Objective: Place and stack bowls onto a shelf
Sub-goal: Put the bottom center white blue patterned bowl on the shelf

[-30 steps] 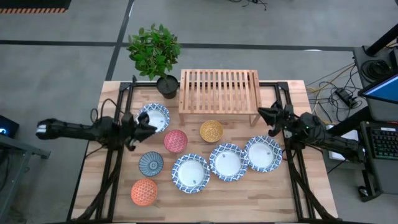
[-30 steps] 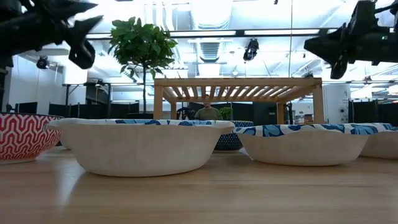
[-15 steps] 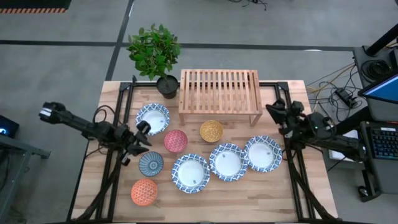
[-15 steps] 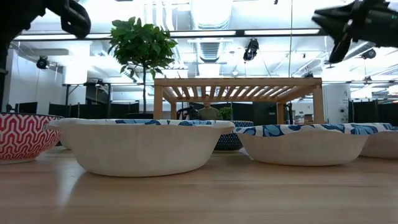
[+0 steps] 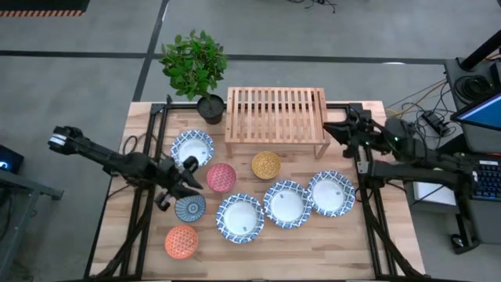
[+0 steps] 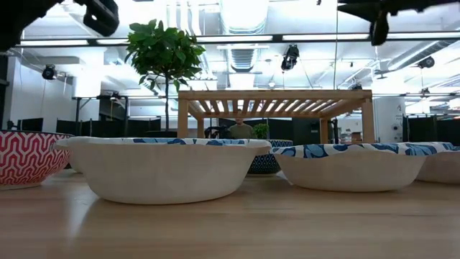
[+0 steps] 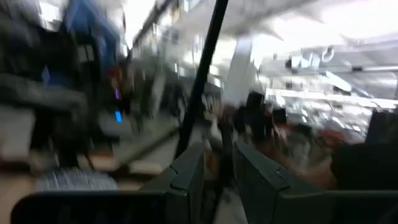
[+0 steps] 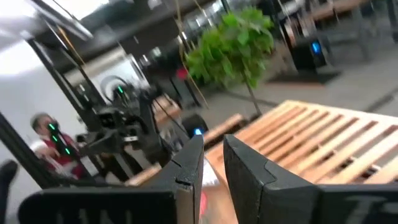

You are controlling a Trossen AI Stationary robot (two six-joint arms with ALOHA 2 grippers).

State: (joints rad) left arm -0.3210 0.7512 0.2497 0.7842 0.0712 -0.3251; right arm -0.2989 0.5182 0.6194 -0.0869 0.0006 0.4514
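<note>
Four wide blue-white rimmed bowls sit on the table: one (image 5: 192, 147) at the shelf's left, three (image 5: 239, 218) (image 5: 287, 204) (image 5: 331, 193) in a row nearer me. The small red (image 5: 221, 177), yellow (image 5: 266, 164), teal (image 5: 190, 207) and orange (image 5: 181, 241) bowls stand between them. The slatted wooden shelf (image 5: 275, 115) stands on its legs at the far edge with nothing on it. My left gripper (image 5: 188, 176) hovers slightly open between the red and teal bowls. My right gripper (image 5: 333, 129) hovers slightly open by the shelf's right end (image 8: 323, 137).
A potted plant (image 5: 196, 70) in a black pot (image 5: 210, 108) stands at the shelf's left corner. Black frame rails run along both table sides. Bare planks lie near the table's front edge. A person shows far behind the shelf in the low view (image 6: 241, 129).
My left gripper has moved toward the near edge, from beside the far-left wide bowl to between the red and teal bowls. My right gripper has drawn toward the far edge and up, ending by the shelf's right end. No bowl has moved.
</note>
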